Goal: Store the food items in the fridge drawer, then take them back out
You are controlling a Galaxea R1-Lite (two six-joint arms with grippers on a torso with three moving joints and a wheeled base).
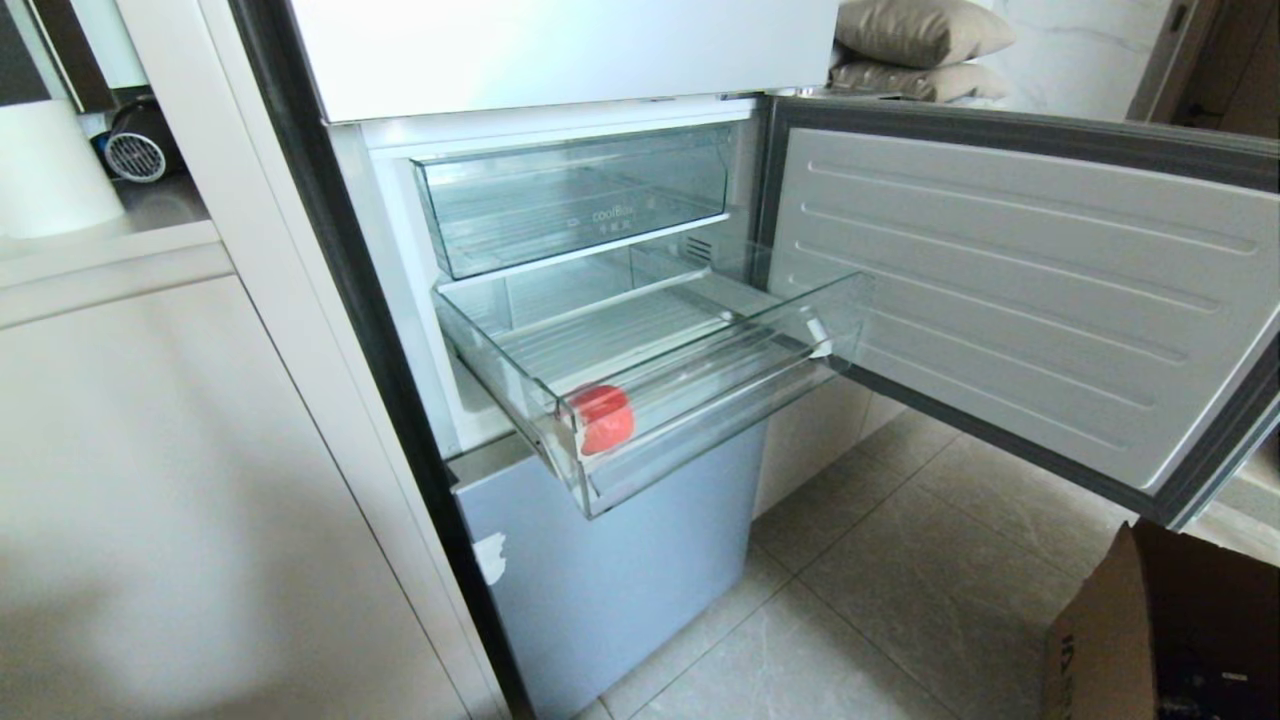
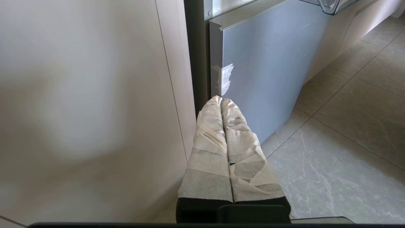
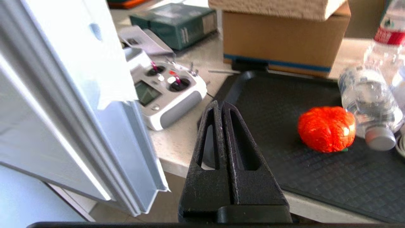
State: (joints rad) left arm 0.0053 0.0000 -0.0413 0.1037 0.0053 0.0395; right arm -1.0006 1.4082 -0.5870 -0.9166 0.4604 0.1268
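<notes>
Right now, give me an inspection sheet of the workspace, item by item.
Surface: black mat on a pale counter.
Job's things: fridge drawer pulled out, one red food item at its front corner; second red-orange food item on the mat.
Clutter: remote controller, water bottle, cardboard box.
Grippers: left gripper shut, low by the freezer door; right gripper shut, empty, above the mat edge.
Cables: a coiled white one beside the bottle.
Surroundings: fridge door open, tiled floor.

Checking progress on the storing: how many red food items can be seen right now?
2. One red food item lies in the fridge drawer, at its front corner. Another sits on the black mat on the counter. More may be out of view.
</notes>
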